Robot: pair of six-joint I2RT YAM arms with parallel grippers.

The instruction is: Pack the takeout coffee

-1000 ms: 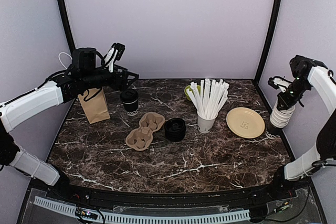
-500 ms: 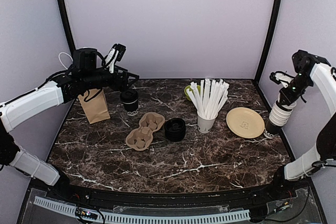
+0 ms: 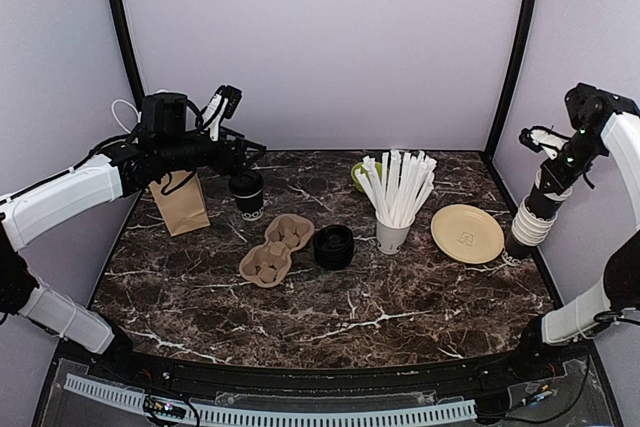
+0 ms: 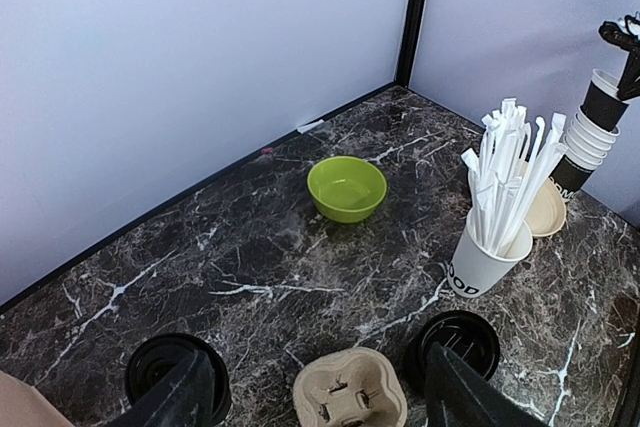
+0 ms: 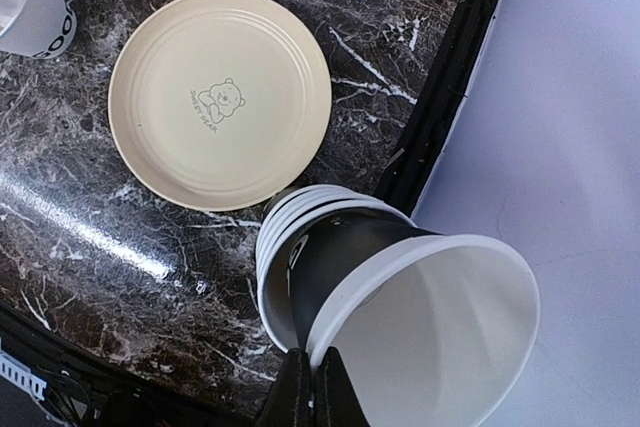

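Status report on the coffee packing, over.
Left gripper open above lidded black paper cup, not holding it. Right gripper shut on rim of top lidless black paper cup of nested stack. Nothing blocking the lidded cup.

Bare marble tabletop (image 4: 250,277) stretches ahead of the left hand (image 4: 315,387); a lidded cup (image 4: 150,372), cup carrier (image 4: 345,402) and lid stack (image 4: 460,332) crowd beneath it. The right hand (image 5: 310,387), pinching the top cup (image 5: 430,327), has a frame post (image 5: 450,97) close beside it.

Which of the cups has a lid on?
The black cup beside the paper bag; the straw cup and the stacked cups are open-topped.
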